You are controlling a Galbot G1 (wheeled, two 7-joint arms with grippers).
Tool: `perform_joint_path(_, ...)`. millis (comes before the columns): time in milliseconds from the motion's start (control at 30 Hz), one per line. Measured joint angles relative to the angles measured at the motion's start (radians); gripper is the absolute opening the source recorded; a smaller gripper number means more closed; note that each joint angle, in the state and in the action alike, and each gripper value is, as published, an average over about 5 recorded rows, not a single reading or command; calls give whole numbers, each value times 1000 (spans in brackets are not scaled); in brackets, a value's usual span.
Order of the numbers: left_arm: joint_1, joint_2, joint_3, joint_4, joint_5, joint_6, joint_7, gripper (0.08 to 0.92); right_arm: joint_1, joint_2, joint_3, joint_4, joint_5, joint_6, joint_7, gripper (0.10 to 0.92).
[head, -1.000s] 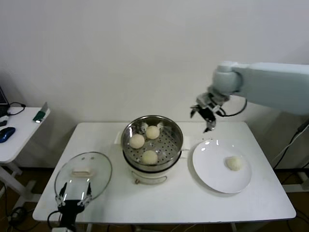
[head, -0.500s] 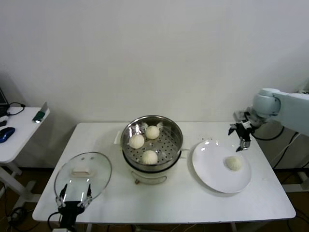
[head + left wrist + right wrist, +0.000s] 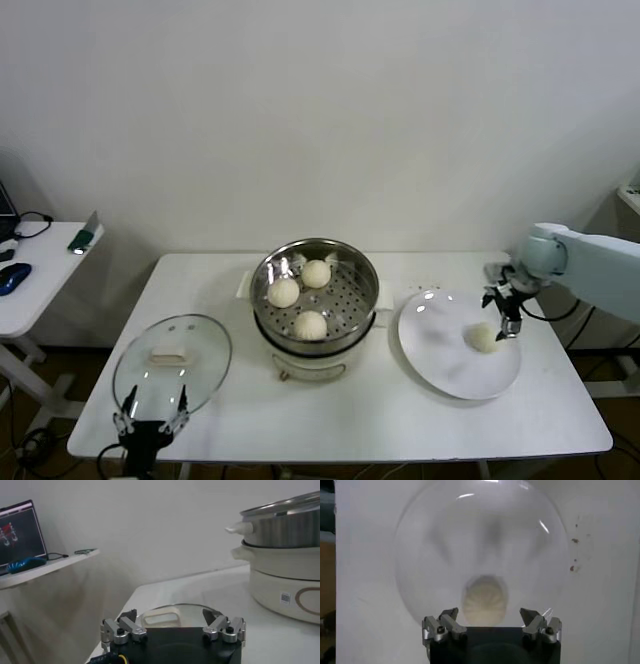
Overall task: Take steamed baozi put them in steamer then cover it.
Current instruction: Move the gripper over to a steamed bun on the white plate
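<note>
White table (image 3: 400, 420) carries the steamer (image 3: 315, 300) at its middle with three baozi (image 3: 310, 324) on the perforated tray, lid off; the cover (image 3: 172, 362) lies flat near the table's left front corner, well apart from the pot; a side desk (image 3: 30, 285) stands off to the left. On the right a white plate (image 3: 440, 365) holds the last bun (image 3: 482, 338), nothing blocking it. Right gripper (image 3: 505, 318) hangs just over that bun, arm reaching in from the right, jaws spread wide and empty; left gripper (image 3: 152, 420) sits low at the cover's near edge, jaws wide too, gripping nothing.
</note>
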Motion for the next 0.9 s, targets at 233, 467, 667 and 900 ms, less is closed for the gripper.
perform_joint_path(233,1,0,-2,1,1,0,0,823,-74,19,53,-54,-30,-2,3,823)
perform_joint_path(467,0,0,-3,4,2,0,0,823,-117,35,85,-93,-47,-3,2,823)
perform_joint_path(667,-4,1,-3,9,1,-1,0,823,-138,49,104,-112,-50,-4,3,796)
perform_joint_path(900,-5,1,-2,10,1,-1,0,823,-150,57,115,-122,-58,-6,6,745)
